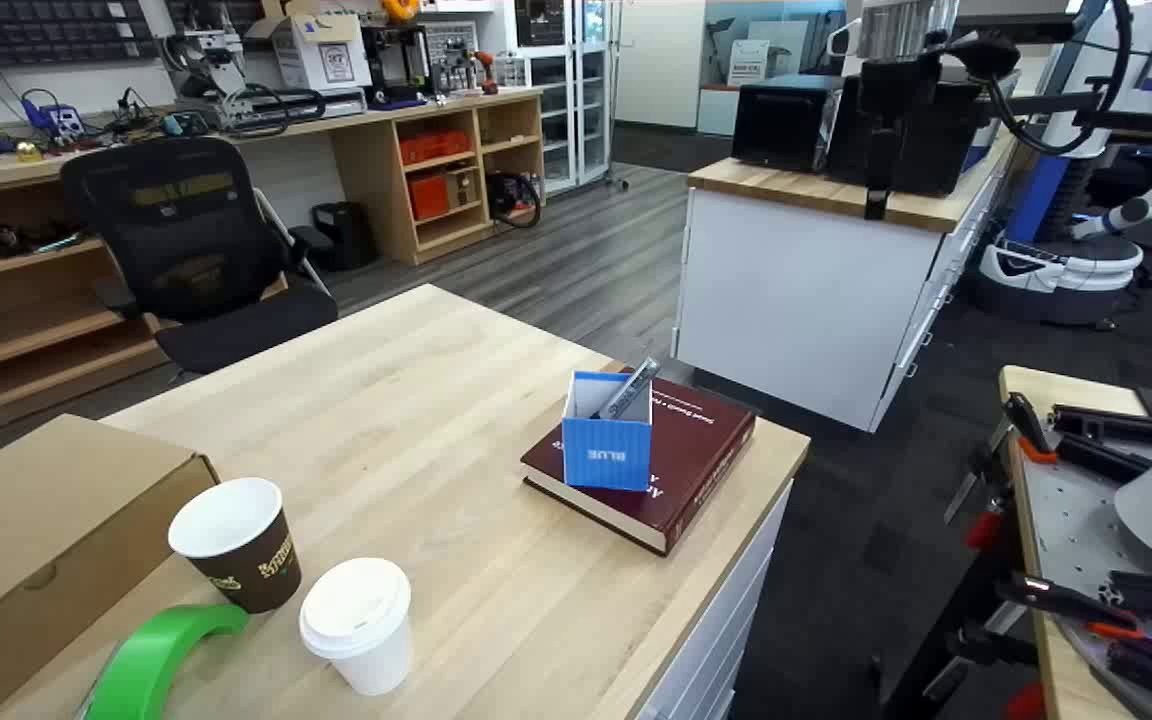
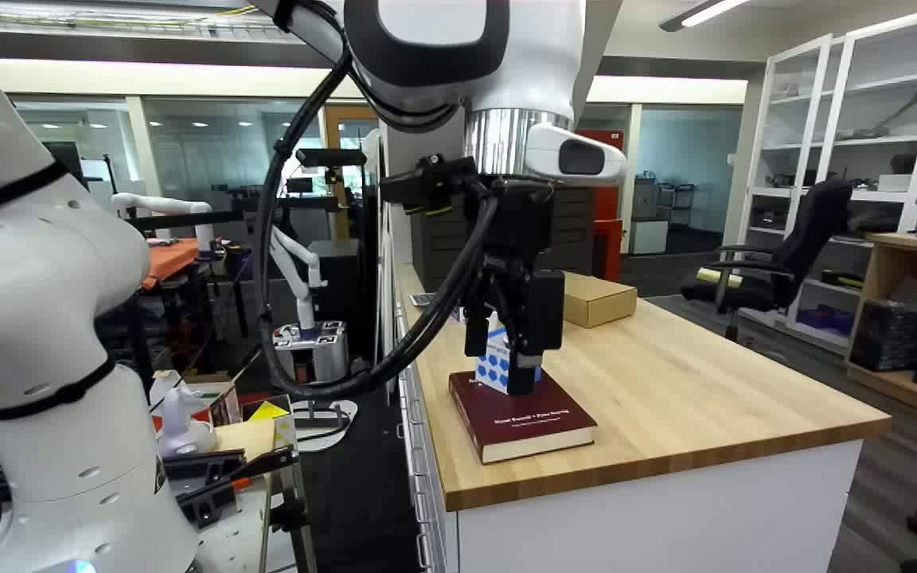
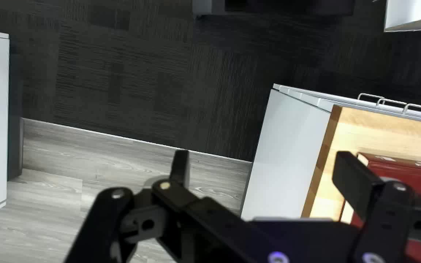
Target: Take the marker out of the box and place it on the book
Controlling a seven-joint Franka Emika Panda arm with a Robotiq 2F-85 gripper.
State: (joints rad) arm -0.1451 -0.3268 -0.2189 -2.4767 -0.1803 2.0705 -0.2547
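The Robotiq gripper [image 3: 263, 159] stands spread wide, with nothing between its fingers [image 3: 355, 182]; through the gap the wrist view shows grey plank floor [image 3: 219, 175] and the white cabinet side [image 3: 291, 157], so I judge it hangs off the end of the wooden worktop [image 3: 378, 128]. Below the fingers and to one side lies the maroon hardcover book [image 1: 701, 450], part of it showing past the finger nearest the worktop. On its cover, lower than the fingertips and apart from them, sits the small blue carton lettered BLUE [image 1: 607, 455]; the dark printed marker [image 1: 628, 389] leans inside it, upper end above the rim.

The step in hand looks to be the approach. To do it well, bring the fingers in over the carton, high enough to pass the marker's tip, and turn the wrist so they pinch across the slim shaft. Lower only to the exposed end; deeper, the pads could knock the carton's walls. Then draw up along the slant, lest the carton drag, and lay the marker on bare cover beside it. Farther from the fingers than the book, the lidded white paper cup [image 1: 361, 625] and large brown cardboard box [image 1: 56, 510] should not hinder this.
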